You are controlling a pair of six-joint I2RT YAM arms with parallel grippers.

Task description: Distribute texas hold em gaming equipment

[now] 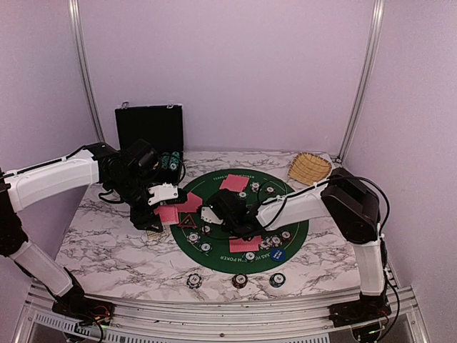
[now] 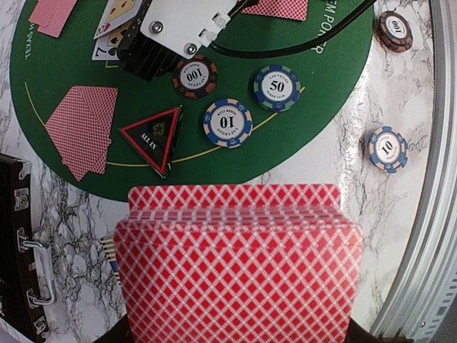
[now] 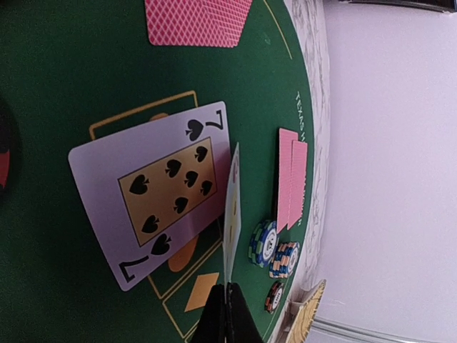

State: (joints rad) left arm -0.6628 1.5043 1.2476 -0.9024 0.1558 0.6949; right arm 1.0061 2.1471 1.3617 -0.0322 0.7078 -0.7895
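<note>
Card pinched on edge beside the seven of spades
The right claw is closed on the card's lower edge. The face-up seven lies just ahead of the claw on the green mat, so the card is likely meant to be laid alongside it. The left claw grips the red-backed deck over the desk, seemingly as dealing stock.

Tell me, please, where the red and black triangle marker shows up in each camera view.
Top external: the triangle marker lies on the left part of the green mat, beside red-backed cards.
Left wrist: left of centre on the mat, above the held deck.
Right wrist: not in it; the right tool pinches a card.
Shared landmark: the green mat, in all three views.
</note>
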